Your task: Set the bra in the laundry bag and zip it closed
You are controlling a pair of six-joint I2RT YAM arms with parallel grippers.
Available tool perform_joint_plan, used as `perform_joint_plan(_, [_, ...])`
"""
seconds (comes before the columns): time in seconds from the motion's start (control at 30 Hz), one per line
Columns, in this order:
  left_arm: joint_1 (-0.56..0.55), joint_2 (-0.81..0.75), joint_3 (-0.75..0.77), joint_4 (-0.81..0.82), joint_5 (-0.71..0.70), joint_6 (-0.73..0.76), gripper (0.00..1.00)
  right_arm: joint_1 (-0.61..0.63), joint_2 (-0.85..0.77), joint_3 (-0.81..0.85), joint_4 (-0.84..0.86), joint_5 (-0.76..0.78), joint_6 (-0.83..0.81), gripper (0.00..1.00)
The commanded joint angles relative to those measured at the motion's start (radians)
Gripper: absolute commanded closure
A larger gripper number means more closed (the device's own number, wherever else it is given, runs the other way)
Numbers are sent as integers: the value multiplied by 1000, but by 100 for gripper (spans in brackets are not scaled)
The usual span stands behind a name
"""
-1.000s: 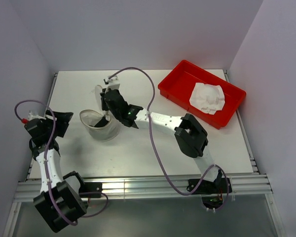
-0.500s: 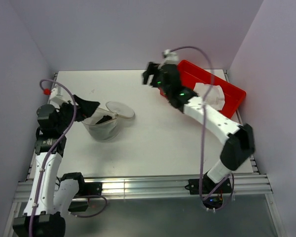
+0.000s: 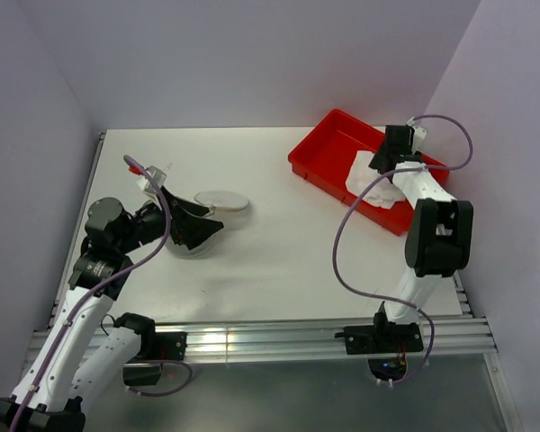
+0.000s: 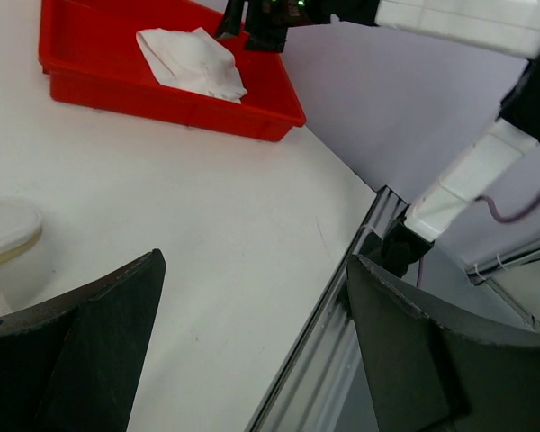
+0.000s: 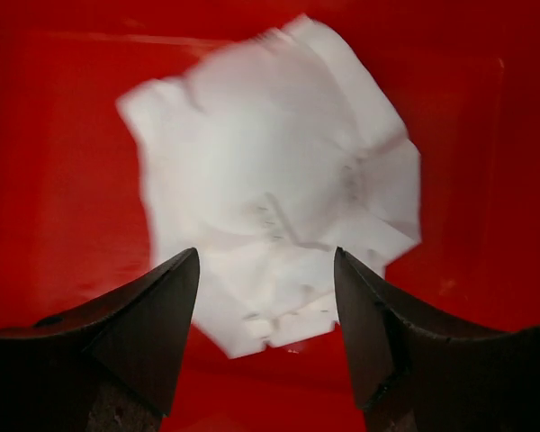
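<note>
The white bra (image 3: 378,180) lies crumpled in the red tray (image 3: 328,144) at the back right. My right gripper (image 3: 387,167) hovers over it, open. In the right wrist view the bra (image 5: 279,180) fills the space past the gripper (image 5: 265,270), whose fingers are apart from the fabric. The laundry bag (image 3: 223,200) stands at the left of the table, its round lid flapped open. My left gripper (image 3: 200,232) is high above the bag, partly covering it. In the left wrist view this gripper (image 4: 252,333) is open and empty, with the bag's edge (image 4: 4,234) at the far left.
The left wrist view looks across bare white table to the red tray (image 4: 162,90) with the bra (image 4: 193,63) and the right gripper (image 4: 261,18) above it. The table's metal rail (image 4: 342,324) runs past the right finger. Purple walls close in all round.
My right arm has let go of the bag's flap, swung right and opened over the bra in the tray. My left gripper has moved right and up, high above the bag, and opened wider.
</note>
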Motion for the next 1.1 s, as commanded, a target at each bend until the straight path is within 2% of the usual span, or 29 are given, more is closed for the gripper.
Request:
perform_joint_plan(0.0, [-17, -19, -16, 31, 48, 39, 12, -58, 88, 61, -54, -67, -17, 30])
perform_joint_plan(0.17, [-27, -46, -24, 24, 34, 43, 12, -93, 208, 158, -88, -137, -4, 28])
perform_joint_plan(0.33, [-28, -42, -22, 22, 34, 43, 12, -107, 310, 236, -129, -203, 7, 32])
perform_joint_plan(0.4, [-28, -42, -24, 24, 34, 43, 13, -115, 337, 255, -137, -224, 13, 47])
perform_joint_plan(0.43, [-28, -43, -25, 25, 33, 43, 13, -116, 340, 255, -134, -220, 18, 66])
perform_joint_plan(0.47, [-28, -43, -27, 25, 33, 43, 13, -118, 334, 238, -123, -209, 22, 94])
perform_joint_plan(0.5, [-28, -40, -27, 25, 30, 43, 13, -118, 295, 214, -100, -201, 24, 100])
perform_joint_plan(0.67, [-28, -23, -24, 25, 31, 43, 13, -115, 57, 8, 159, -215, 61, 100])
perform_joint_plan(0.77, [-28, -25, -25, 21, 16, 46, 14, -106, -200, -83, 278, -232, 93, 100])
perform_joint_plan(0.93, [-27, -19, -21, 15, -2, 48, 14, -24, -477, -129, 346, -223, 93, 100])
perform_joint_plan(1.07, [-27, -6, -19, 19, -7, 42, 14, 80, -675, -87, 342, -203, 73, 100])
